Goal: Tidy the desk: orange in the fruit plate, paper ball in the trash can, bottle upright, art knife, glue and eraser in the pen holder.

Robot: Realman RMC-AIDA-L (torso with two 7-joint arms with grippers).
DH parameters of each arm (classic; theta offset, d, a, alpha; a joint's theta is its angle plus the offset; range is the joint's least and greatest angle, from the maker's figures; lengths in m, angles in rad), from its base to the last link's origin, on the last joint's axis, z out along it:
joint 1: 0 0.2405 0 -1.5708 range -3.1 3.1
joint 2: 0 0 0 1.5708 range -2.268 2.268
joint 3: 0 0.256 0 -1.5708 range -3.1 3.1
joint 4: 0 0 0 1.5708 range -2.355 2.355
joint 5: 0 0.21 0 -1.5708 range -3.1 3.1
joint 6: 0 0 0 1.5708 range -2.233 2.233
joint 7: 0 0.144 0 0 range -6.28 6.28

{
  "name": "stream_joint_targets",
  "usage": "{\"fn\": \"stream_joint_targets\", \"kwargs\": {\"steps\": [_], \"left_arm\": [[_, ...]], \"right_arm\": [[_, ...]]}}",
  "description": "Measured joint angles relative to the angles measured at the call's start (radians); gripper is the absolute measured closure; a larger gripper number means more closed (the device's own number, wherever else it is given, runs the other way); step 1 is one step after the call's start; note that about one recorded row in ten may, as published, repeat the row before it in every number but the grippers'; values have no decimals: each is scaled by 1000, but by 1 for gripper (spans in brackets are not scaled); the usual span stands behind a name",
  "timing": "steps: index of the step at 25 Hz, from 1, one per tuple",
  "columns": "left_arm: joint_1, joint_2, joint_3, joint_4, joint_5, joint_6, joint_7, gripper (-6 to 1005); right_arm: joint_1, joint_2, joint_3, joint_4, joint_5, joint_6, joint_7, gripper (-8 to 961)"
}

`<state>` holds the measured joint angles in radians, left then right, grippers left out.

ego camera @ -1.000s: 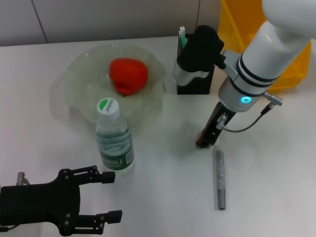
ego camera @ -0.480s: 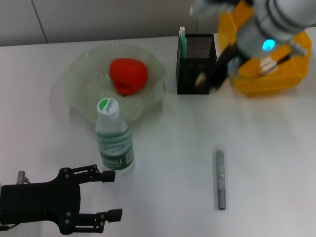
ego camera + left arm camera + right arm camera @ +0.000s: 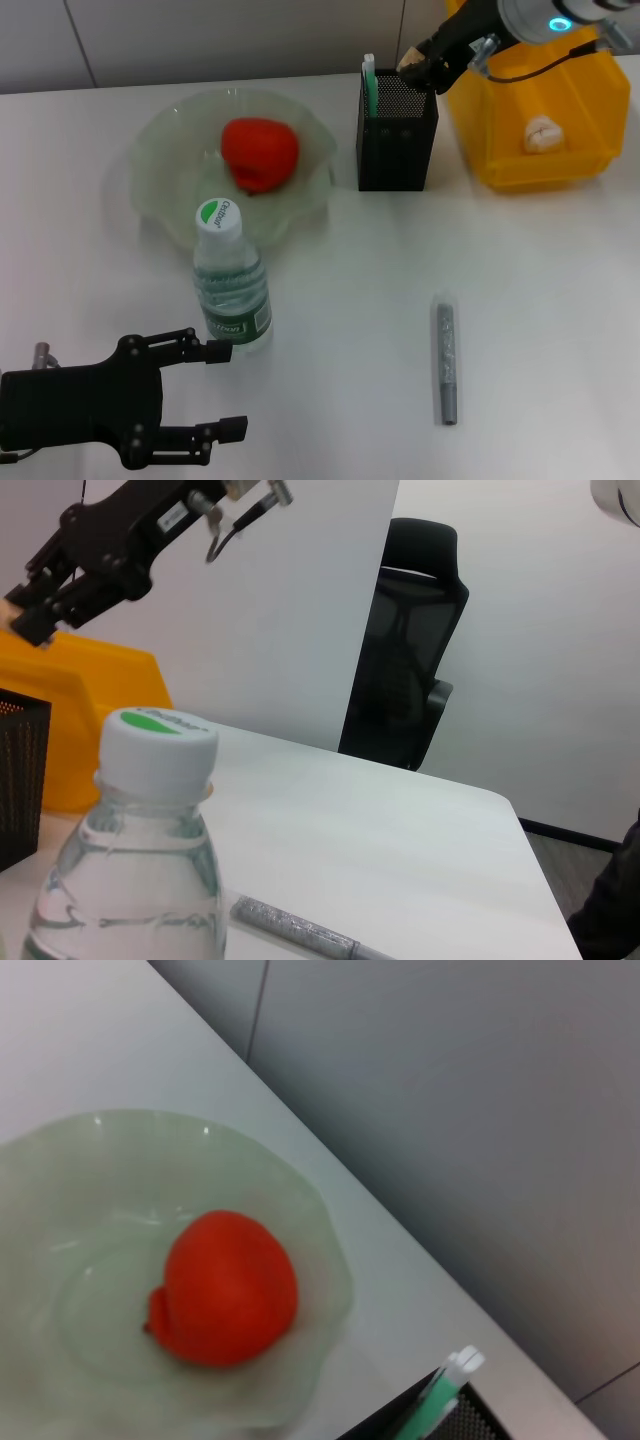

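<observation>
My right gripper (image 3: 415, 62) hovers just over the back rim of the black mesh pen holder (image 3: 397, 135), shut on the small tan eraser (image 3: 408, 52). The mint-green art knife (image 3: 368, 78) stands in the holder. The grey glue (image 3: 446, 362) lies flat on the white desk (image 3: 560, 300), right of centre. The bottle (image 3: 232, 285) stands upright near the front left. The orange (image 3: 260, 152) rests in the pale-green fruit plate (image 3: 160, 150). A paper ball (image 3: 540, 132) lies in the yellow trash can (image 3: 580, 90). My left gripper (image 3: 220, 392) is open, low beside the bottle.
The pen holder stands between the fruit plate and the trash can at the back of the desk. In the left wrist view a black office chair (image 3: 415, 650) stands beyond the desk's far edge.
My right gripper rose from the desk beside the glue with the eraser, swung back past the trash can and now hangs over the pen holder. The left arm barely moved.
</observation>
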<state>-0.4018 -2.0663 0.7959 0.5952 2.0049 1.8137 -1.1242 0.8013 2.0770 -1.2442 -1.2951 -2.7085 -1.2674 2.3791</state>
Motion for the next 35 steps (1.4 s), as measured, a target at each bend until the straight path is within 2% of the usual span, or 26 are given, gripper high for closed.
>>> {"fn": "stream_joint_targets", "kwargs": {"steps": [1,6,13,19,20,24,26,27,30,31,35], "left_arm": [[0,0,-1,0,0,0,-1,184],[1,0,-3,0,0,-2,-2,184],[-1,0,-3,-12,0,-8,0,184],[-2,1,-7,-12,0,-8,-2,184],[-2,1,-7,-12,0,-8,-2,184],[-2,2,-8,-12,0,-5,-2,184],[-3,2,-9,-12,0,-3,-2,184],[-3,2,-9,-12,0,-3,-2,184],[-5,2,-9,-9,0,0,3,184],[-5,2,-9,-9,0,0,3,184],[-10,2,-4,-4,0,6,9,184]], "right_arm": [[4,0,0,43,1,52,-20,688],[8,1,-5,99,6,141,-42,664],[6,2,3,134,90,161,-97,582],[6,1,8,144,87,154,-94,353],[3,0,9,135,87,146,-88,339],[-3,0,26,50,72,34,-21,284],[-7,-1,36,-54,30,-85,70,256],[-7,-1,36,-54,30,-85,70,242],[-6,-1,36,-136,-2,-195,146,201],[3,-1,36,-161,-7,-276,191,201],[31,-3,37,-160,-14,-382,252,202]]}}
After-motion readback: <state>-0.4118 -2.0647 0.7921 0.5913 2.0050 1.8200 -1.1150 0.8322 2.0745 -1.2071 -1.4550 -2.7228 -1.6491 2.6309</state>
